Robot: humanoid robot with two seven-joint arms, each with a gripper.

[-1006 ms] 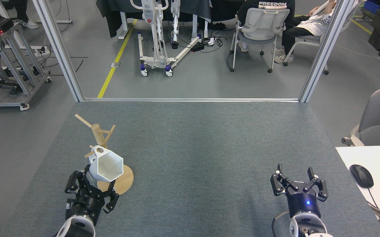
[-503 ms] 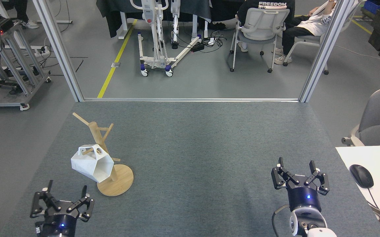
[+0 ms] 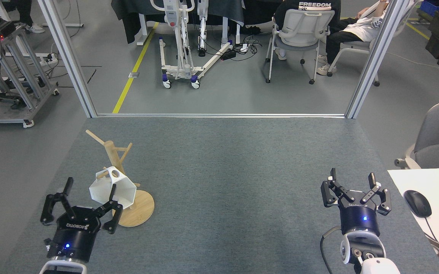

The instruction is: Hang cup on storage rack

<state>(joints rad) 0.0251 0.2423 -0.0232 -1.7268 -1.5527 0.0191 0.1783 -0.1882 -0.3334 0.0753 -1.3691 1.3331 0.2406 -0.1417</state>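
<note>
Hanging on a lower peg, lower left of the frame.

Hanging white cup [image 3: 112, 189] by its pierced handle tab on the storage rack [image 3: 117, 163], hexagonal mouth tipping down and toward the lower right, over the round base. Hovering left gripper [image 3: 83, 201] just below and left of the cup, jaws spread wide, holding nothing (one fingertip overlapping the cup's rim in this view, contact unclear). Waiting right gripper [image 3: 355, 186] well apart at lower right, jaws also wide and empty above the grey worktop [image 3: 227, 171].

We see a white cup [image 3: 113, 192], a pale wooden storage rack [image 3: 117, 161], our black grippers, and a grey-blue speckled mat [image 3: 234, 182].
</note>
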